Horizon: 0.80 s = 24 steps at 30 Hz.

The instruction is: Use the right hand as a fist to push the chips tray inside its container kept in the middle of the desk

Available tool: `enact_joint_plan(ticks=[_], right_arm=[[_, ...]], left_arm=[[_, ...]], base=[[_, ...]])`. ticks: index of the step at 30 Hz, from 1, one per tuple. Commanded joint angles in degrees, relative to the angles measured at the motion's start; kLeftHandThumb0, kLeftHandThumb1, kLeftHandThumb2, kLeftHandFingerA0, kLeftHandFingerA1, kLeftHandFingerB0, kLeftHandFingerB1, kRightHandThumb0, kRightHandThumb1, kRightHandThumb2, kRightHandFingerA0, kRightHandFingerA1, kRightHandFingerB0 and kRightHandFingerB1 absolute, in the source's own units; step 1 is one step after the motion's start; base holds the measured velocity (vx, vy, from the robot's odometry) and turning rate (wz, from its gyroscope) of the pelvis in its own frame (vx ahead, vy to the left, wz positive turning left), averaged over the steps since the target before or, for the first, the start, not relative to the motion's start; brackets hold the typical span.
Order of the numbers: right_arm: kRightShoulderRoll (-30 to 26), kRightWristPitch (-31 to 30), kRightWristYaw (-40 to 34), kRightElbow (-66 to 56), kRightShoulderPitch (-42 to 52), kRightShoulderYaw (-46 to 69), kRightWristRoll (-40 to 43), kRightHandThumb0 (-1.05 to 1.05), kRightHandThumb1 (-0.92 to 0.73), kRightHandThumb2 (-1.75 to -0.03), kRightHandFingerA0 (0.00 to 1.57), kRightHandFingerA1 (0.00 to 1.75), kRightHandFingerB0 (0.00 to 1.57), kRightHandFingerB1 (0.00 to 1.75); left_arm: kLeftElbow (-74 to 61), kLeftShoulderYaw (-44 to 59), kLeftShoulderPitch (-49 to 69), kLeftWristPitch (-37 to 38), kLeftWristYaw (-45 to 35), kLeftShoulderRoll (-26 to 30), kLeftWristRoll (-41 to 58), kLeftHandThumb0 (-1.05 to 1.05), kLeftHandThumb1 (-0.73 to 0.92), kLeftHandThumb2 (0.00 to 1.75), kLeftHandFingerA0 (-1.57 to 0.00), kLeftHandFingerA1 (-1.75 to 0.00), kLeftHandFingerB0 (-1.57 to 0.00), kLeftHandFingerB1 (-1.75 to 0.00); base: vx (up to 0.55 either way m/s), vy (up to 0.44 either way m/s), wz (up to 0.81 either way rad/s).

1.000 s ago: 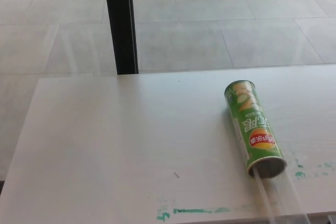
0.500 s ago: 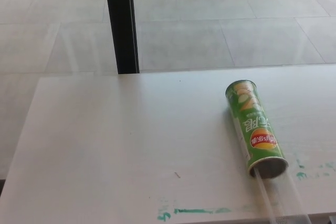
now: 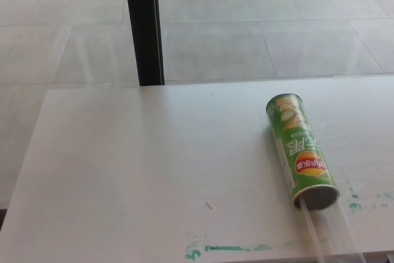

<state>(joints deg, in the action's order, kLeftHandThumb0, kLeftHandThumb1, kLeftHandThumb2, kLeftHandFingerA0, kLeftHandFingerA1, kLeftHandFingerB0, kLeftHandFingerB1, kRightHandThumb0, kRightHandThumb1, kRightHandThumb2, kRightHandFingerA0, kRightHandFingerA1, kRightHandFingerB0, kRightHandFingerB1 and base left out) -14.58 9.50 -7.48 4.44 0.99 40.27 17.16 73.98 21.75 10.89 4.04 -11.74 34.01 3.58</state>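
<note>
A green chips can [image 3: 300, 151] lies on its side on the white desk [image 3: 148, 164], right of centre, its open mouth [image 3: 316, 197] toward the near edge. A clear plastic tray [image 3: 328, 233] sticks out of that mouth and reaches to the desk's front edge at the bottom right. Neither of my hands shows in the head view.
A black vertical post [image 3: 143, 26] stands behind the desk's far edge, left of centre. Green paint smears [image 3: 228, 249] mark the desk near its front edge, with more smears [image 3: 369, 201] to the right of the can. Tiled floor [image 3: 258, 23] lies beyond the desk.
The whole picture has shifted a few pixels to the right and slightly up, so the camera has moved. The can and tray lie as before.
</note>
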Motion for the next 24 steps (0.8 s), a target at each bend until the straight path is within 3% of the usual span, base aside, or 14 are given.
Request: enact_joint_plan(ticks=[1,4,7,9,14,18,20,24], right_arm=[[-0.3,-1.2,17.3,-31.7,17.3,-16.8,5.9,-0.66,-0.89,-0.67,0.57,0.96,0.34,0.39],[-0.7,-0.3,19.1,-34.2,21.5,-19.3,5.5,-0.65,-0.86,-0.66,0.64,0.89,0.36,0.43],[-2.5,1.5,24.4,-36.3,28.4,-22.2,6.9,-0.67,-0.86,-0.65,0.57,0.97,0.34,0.45],[-3.8,6.7,26.9,-35.4,32.1,-23.2,3.4,-0.65,-0.88,-0.66,0.62,0.94,0.38,0.44],[-8.4,12.8,33.9,-33.3,38.8,-23.4,1.7,-0.64,-0.9,-0.66,0.72,0.99,0.46,0.5],[-12.5,12.7,37.3,-33.1,41.5,-23.1,1.4,-0.64,-0.88,-0.66,0.75,0.99,0.5,0.53],[-14.6,11.9,38.4,-33.1,43.5,-22.6,0.3,-0.64,-0.84,-0.65,0.82,1.01,0.61,0.55],[-17.7,11.2,39.7,-33.3,45.8,-23.1,-1.2,-0.63,-0.84,-0.66,0.79,1.03,0.62,0.55]], left_arm=[[-0.1,0.8,0.0,0.3,-0.8,2.1,1.3,-1.01,0.74,1.27,-0.66,-1.17,-0.56,-1.0],[-0.1,0.8,0.2,0.4,-0.6,2.0,1.4,-1.01,0.73,1.28,-0.68,-1.17,-0.54,-0.99],[0.0,0.2,0.3,0.9,-0.2,2.0,0.7,-1.0,0.73,1.28,-0.71,-1.18,-0.55,-1.0],[-0.2,-0.1,0.1,0.4,-0.1,2.1,0.4,-1.01,0.72,1.29,-0.68,-1.16,-0.53,-0.98],[-0.4,0.2,0.4,0.4,-1.1,2.1,0.9,-1.03,0.71,1.32,-0.63,-1.15,-0.5,-0.96],[-0.1,-0.3,0.4,0.6,-1.0,2.2,0.3,-1.03,0.71,1.31,-0.66,-1.15,-0.5,-0.97],[-0.1,-0.1,0.7,0.6,-1.0,2.2,0.4,-1.03,0.72,1.3,-0.64,-1.14,-0.52,-0.97],[-0.3,0.3,0.4,-0.2,-1.5,2.2,0.9,-1.03,0.71,1.31,-0.6,-1.12,-0.51,-0.96]], base=[[0.0,0.0,0.0],[0.0,0.0,0.0],[0.0,0.0,0.0],[0.0,0.0,0.0],[0.0,0.0,0.0],[0.0,0.0,0.0],[0.0,0.0,0.0],[0.0,0.0,0.0]])
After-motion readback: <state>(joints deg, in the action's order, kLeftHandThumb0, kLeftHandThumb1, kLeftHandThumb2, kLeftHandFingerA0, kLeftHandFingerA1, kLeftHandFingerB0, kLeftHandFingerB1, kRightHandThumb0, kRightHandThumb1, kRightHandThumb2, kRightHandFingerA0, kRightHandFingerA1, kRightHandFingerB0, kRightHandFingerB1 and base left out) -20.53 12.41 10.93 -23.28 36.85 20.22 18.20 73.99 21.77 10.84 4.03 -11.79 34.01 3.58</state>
